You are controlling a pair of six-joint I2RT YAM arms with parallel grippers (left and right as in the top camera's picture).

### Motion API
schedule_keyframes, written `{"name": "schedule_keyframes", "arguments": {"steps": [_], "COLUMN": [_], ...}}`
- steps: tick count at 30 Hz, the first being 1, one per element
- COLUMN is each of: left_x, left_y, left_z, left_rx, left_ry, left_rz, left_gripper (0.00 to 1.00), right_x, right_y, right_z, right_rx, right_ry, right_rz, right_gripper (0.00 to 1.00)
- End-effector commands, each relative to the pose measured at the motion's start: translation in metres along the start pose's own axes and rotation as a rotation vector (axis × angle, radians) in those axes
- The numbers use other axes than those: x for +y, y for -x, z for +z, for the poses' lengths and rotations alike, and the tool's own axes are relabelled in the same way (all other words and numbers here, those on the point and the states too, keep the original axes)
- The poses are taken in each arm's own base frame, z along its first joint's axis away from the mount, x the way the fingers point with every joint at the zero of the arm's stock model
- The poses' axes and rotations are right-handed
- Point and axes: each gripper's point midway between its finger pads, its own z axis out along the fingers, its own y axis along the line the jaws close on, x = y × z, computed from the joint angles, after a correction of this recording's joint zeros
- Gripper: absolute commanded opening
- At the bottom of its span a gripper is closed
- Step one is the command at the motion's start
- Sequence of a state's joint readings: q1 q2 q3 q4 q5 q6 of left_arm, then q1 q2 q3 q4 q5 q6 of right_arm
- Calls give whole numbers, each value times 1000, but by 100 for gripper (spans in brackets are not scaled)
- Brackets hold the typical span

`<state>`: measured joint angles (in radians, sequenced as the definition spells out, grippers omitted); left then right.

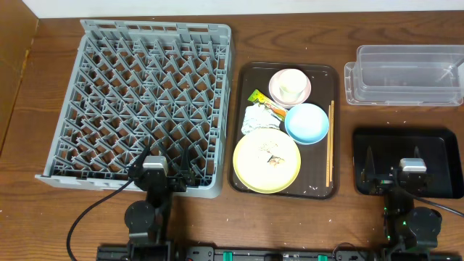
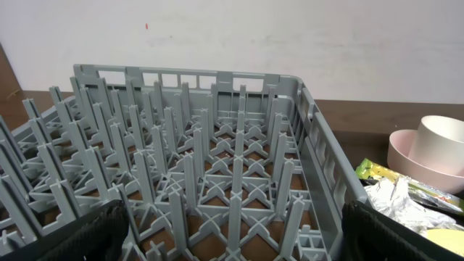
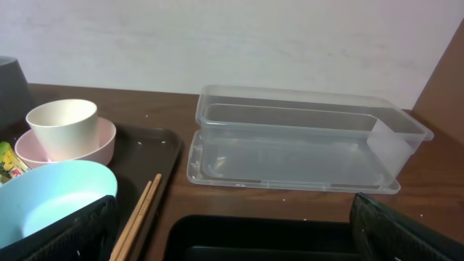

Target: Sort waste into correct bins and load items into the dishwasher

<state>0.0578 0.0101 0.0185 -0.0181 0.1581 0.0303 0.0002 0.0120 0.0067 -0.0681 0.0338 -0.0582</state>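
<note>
Two grippers sat near the front edge of the worktop, both with fingers spread wide and holding nothing. The left gripper (image 2: 232,238) was at the front side of the grey dish rack (image 1: 145,101), which filled the left half. The right gripper (image 3: 232,239) hung over the black tray (image 1: 435,148) by the front right corner. The clear tub (image 1: 406,76) was behind it at the back right corner.

Nothing looked sorted yet. All the things lay on the brown serving tray (image 1: 238,109) in the middle. I think the rubbish should go first. The silver foil (image 1: 259,119) lay just behind the yellow plate (image 1: 254,170) and beside the blue bowl (image 1: 306,123). The green-and-orange wrapper (image 1: 262,99) was just behind the foil. A good grab would come straight down on the foil's puffy middle, pinch softly, then lift high so it did not bump the bowl.

Only the overhead view showed the crumbs (image 1: 275,159) on the plate and the whole length of the chopsticks (image 1: 330,141). The left wrist view showed how tall the rack's pegs stood. The right wrist view showed the cream cup (image 3: 62,119) sitting in the pink saucer (image 3: 101,145) from the side.
</note>
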Motion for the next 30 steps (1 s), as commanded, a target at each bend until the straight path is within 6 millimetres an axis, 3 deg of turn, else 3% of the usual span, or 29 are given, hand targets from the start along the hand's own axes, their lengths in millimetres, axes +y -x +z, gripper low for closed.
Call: {"name": "schedule_keyframes", "arguments": {"steps": [1,20,22,26,30], "left_x": [-4,-5,-24,-98,-126], "left_y": [-15,-15,-9,-6,13], "left_z": [1,1,-1,-30,-55], "left_rx": [47,46,30,119,124], "left_ry": [-27,-29,-137,-596,-819], "left_rz": [9,5,-73,-331,-401], "left_gripper": [95,95,95,95,95], "right_x": [3,3,3,3,3], "right_y": [0,0,0,0,0], "right_z": [0,0,0,0,0], "right_rx": [-1,-1,-1,-1,-1], "right_ry": [11,11,11,11,11], "right_rz": [12,12,12,12,12], "right_gripper": [99,99,99,99,99]}}
